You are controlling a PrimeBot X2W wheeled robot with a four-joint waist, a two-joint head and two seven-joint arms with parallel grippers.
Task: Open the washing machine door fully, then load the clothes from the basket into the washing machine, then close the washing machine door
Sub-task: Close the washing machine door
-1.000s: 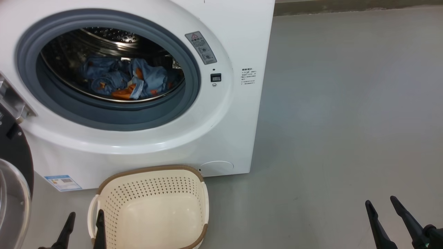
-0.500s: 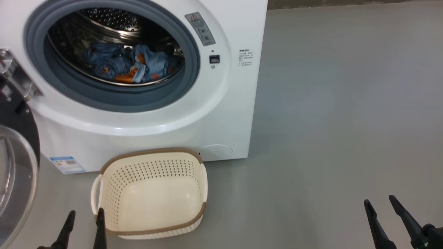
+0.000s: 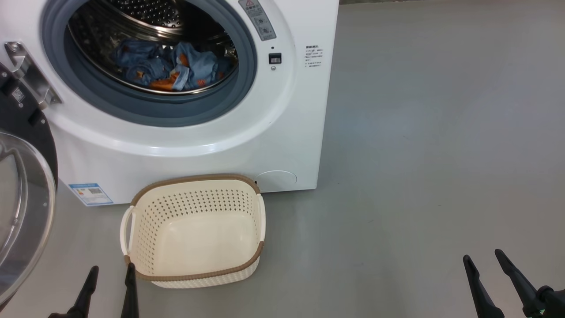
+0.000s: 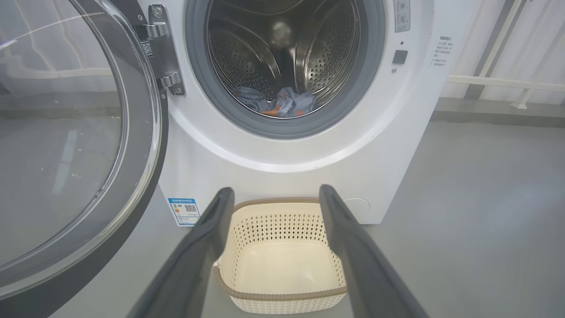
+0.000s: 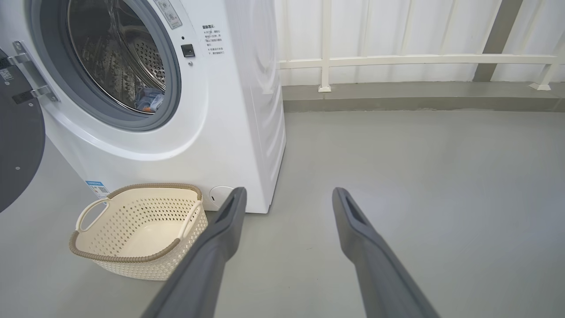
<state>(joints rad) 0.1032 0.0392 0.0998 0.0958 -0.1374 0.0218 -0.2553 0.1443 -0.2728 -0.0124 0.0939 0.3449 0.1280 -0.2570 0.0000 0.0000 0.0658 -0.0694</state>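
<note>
Left claw (image 3: pixel 111 266) and right claw (image 3: pixel 482 254) stand spread wide over floor (image 3: pixel 419 154); clothes (image 3: pixel 172 66) lie inside washer (image 3: pixel 176 150); door (image 3: pixel 24 198) hangs open.

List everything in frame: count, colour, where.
washing machine: 1, white, standing on the floor ahead
washing machine door: 1, black rim with clear glass, swung open on the opening's left in the head view
clothes: one heap, count unclear, light blue with orange, in the drum
basket: 1, cream with brown rim, empty, on the floor before the machine
label sticker: 1, blue, low on the machine's front
railing: 1, white, by the far wall
left gripper: 1, dark, open, beside the basket
right gripper: 1, dark, open, above the floor
</note>
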